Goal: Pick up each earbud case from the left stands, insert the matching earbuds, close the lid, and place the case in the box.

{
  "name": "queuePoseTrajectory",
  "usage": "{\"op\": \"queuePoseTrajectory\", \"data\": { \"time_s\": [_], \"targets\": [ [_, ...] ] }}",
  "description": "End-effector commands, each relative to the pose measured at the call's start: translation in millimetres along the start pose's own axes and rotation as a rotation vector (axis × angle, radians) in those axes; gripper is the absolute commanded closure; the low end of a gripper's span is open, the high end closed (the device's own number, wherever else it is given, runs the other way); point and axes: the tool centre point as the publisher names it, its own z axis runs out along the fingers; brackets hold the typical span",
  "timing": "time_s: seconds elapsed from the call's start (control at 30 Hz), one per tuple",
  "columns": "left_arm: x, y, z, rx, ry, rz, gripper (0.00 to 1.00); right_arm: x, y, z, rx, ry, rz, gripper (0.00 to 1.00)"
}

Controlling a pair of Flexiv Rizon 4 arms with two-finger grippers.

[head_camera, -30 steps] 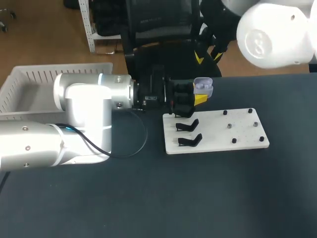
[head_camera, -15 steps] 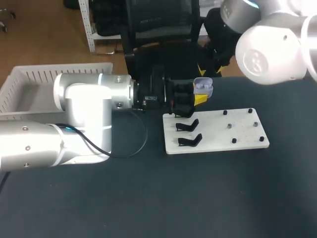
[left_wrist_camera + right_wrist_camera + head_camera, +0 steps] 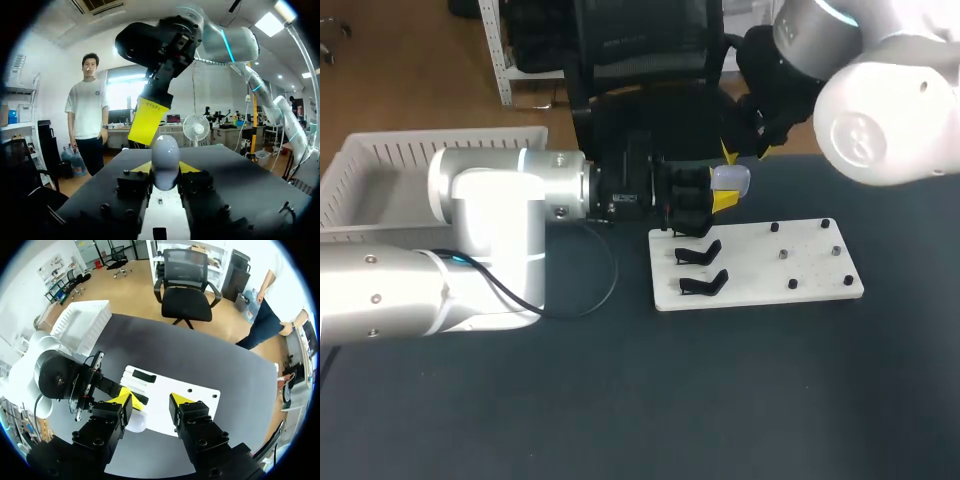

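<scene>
The right end effector (image 3: 151, 399), fingers apart, has dropped onto the earbud case (image 3: 731, 178), upper middle, closing its lid; the left end effector (image 3: 723, 193) grips the case steady.

Place: a robotics lab, judging by the bench rig.
Arms: a silver-white jointed left robot arm (image 3: 490, 215) and a white jointed right robot arm (image 3: 880, 110) are hanging over a dark matte surface (image 3: 620, 400).
Fixture: a flat white rectangular board (image 3: 750, 275) is carrying small black pegs (image 3: 783, 255) and black clip-shaped stands (image 3: 700, 251).
Container: a white slatted plastic box (image 3: 380, 160) is sitting at the surface's left edge.
</scene>
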Motion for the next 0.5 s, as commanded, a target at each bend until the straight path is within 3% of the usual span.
{"op": "queuePoseTrajectory", "data": {
  "time_s": [0.03,0.13,0.2,0.23,0.27,0.33,0.4,0.5],
  "targets": [
    [0.8,-2.0,0,-0.008,-0.006,0.004,1.00,10,2,-3,0.002,-0.025,0.003,0.53],
    [0.8,-2.0,0,-0.008,-0.006,0.004,1.00,10,-1,-11,0.071,-0.081,0.031,0.54],
    [0.8,-2.0,0,-0.008,-0.006,0.004,1.00,12,-7,-26,0.062,-0.135,0.046,0.51],
    [-2.8,0.4,-6,-0.021,-0.011,0.017,1.00,14,-10,-34,0.053,-0.159,0.051,0.42],
    [-7.0,3.0,-12,-0.031,-0.013,0.031,1.00,17,-14,-41,0.051,-0.182,0.056,0.25],
    [-17.4,9.5,-29,-0.061,-0.026,0.058,1.00,25,-24,-53,0.048,-0.215,0.081,0.11],
    [-28.4,16.2,-49,-0.099,-0.037,0.085,1.00,35,-34,-61,0.060,-0.233,0.104,0.00],
    [-44.1,26.8,-84,-0.161,-0.042,0.122,1.00,51,-44,-65,0.069,-0.238,0.128,0.00]
  ]
}}
